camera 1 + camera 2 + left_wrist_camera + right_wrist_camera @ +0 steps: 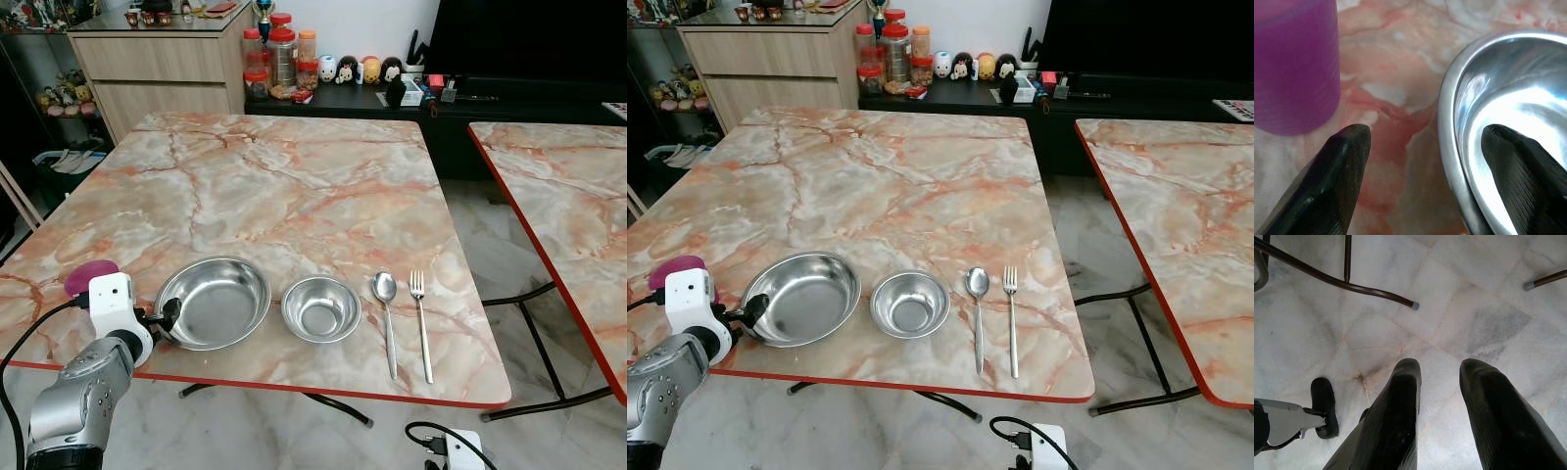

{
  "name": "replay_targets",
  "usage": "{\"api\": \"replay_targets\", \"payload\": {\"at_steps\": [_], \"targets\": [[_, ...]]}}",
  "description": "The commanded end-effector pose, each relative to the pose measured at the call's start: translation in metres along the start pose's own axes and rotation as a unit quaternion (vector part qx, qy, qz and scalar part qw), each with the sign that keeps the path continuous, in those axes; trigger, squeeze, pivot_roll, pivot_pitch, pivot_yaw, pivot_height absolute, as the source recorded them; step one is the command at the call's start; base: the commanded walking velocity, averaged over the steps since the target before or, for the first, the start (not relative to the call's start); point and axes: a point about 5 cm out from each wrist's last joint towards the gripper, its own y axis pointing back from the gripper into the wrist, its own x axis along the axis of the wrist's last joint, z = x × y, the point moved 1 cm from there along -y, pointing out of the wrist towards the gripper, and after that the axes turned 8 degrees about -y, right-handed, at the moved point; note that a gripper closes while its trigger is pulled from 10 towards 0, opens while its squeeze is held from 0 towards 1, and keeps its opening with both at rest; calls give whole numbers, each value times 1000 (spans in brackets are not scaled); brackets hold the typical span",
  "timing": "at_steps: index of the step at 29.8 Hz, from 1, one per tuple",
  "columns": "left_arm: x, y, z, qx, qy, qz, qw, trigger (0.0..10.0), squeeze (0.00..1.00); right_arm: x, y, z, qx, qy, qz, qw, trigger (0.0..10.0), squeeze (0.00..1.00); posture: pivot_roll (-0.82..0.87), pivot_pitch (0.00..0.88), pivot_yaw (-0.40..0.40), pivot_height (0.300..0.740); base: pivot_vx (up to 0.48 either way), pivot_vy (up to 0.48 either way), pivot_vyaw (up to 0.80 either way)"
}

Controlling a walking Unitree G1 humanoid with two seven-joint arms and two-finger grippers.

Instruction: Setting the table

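Setting: a plate (214, 302), bowl (320, 308), spoon (386, 318) and fork (421, 323) lie in a row along the near edge of the marble table (284, 186), laid out like one place setting.
Left gripper (1422, 161): spread wide across the plate's left rim, one finger (1347, 166) outside over the table, the other inside over the shiny basin; I judge it is either nudging the plate into line or letting go.
Cup: a purple cup (90, 277) stands just left of the plate, near the table's edge, probably the next piece to place.
Right gripper (1442, 382): hangs idle below the table, fingers a little apart, pointing at the tiled floor (1488, 298).
Gaps: bowl sits just beside the plate; spoon and fork lie parallel, apart.
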Motion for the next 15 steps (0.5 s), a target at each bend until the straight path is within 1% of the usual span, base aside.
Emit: {"api": "replay_targets", "payload": {"at_steps": [1,5,13,14,15], "targets": [[-4,-1,1,-7,-6,-17,1000,10000,0,0,0,0,0,-4,-2,1000,10000,0,52,0,-10,725,0,0,0],[-9,-1,3,-15,-6,-33,999,10000,0,-1,0,0,0,-6,-2,1000,10000,0,51,0,-9,725,0,0,0],[-10,-1,4,-22,3,-39,999,10000,0,-1,0,-1,1,-6,-3,1000,10000,0,53,0,-8,725,0,0,0],[-10,-1,4,-23,2,-39,999,9451,0,-1,0,-1,1,-5,-4,1000,10000,0,54,0,-7,725,0,0,0],[-9,-1,4,-23,1,-38,999,0,0,-1,0,-1,2,-5,-4,1000,10000,0,54,0,-7,725,0,0,0]]}}
